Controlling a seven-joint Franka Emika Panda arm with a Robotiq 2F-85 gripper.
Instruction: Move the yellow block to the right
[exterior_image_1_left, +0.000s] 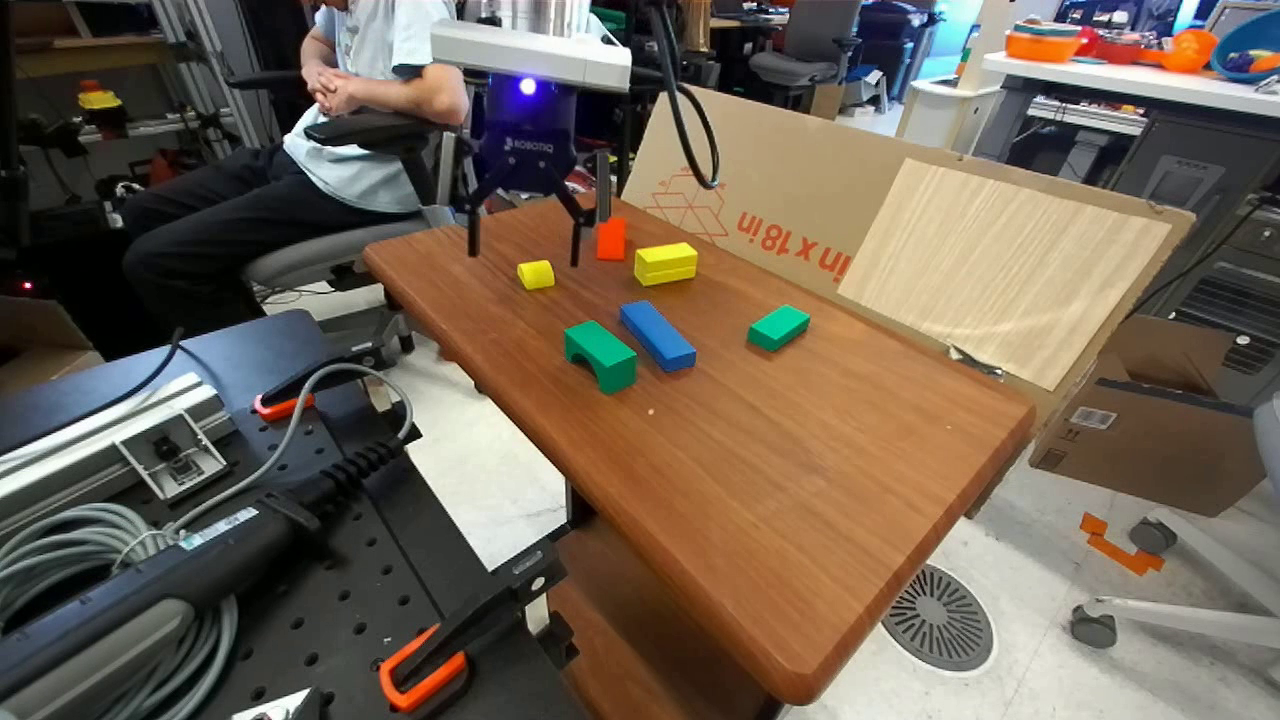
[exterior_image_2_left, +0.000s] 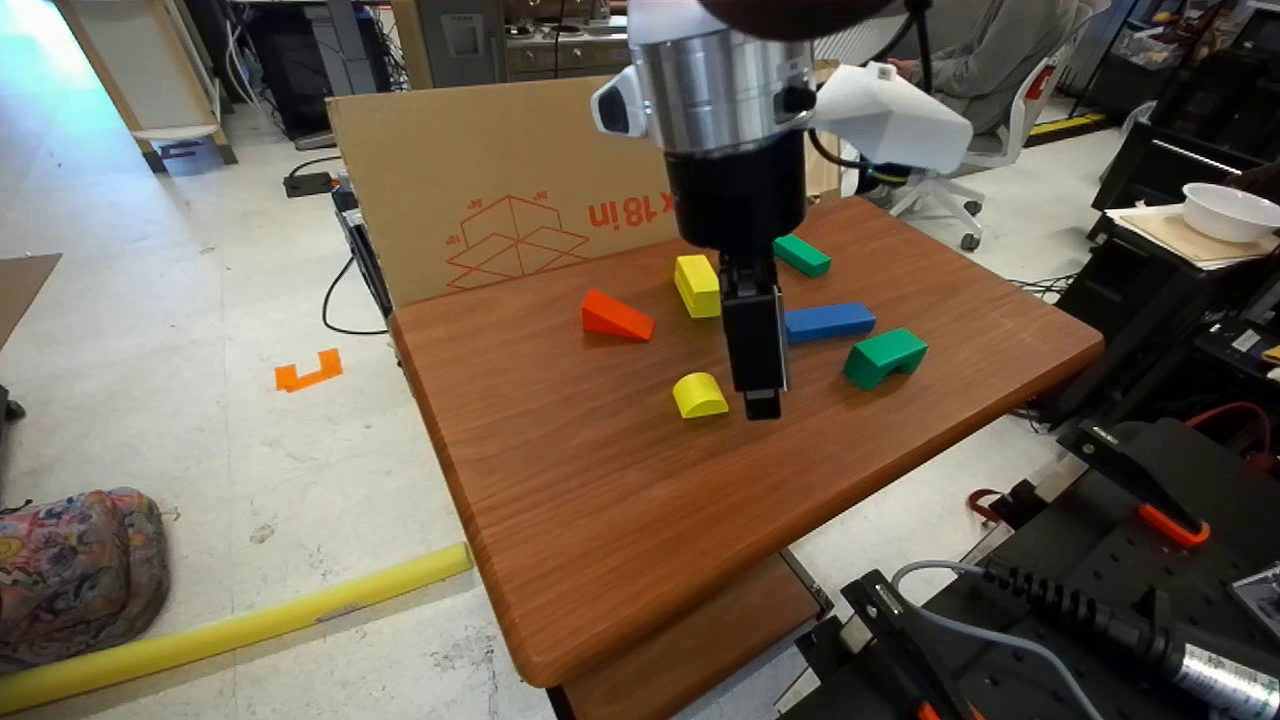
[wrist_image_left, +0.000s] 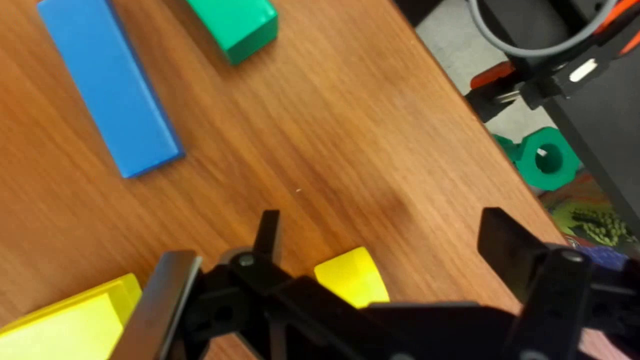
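Observation:
The small yellow block (exterior_image_1_left: 536, 275) has a rounded top and lies on the wooden table. It also shows in an exterior view (exterior_image_2_left: 699, 396) and, partly hidden by the gripper body, in the wrist view (wrist_image_left: 352, 277). My gripper (exterior_image_1_left: 524, 256) is open and empty, pointing down above the table near the small yellow block, apart from it. In the wrist view, the gripper's fingers (wrist_image_left: 382, 215) are wide apart, and the block shows between them, nearer the left finger. In an exterior view the gripper (exterior_image_2_left: 762, 402) appears edge-on, just beside the block.
A longer yellow block (exterior_image_1_left: 666, 265), an orange-red wedge (exterior_image_2_left: 615, 316), a blue block (exterior_image_1_left: 658, 336), a green arch (exterior_image_1_left: 601, 356) and a green block (exterior_image_1_left: 779, 328) lie around on the table (exterior_image_1_left: 780, 480). A cardboard sheet (exterior_image_2_left: 450, 190) stands along one table edge.

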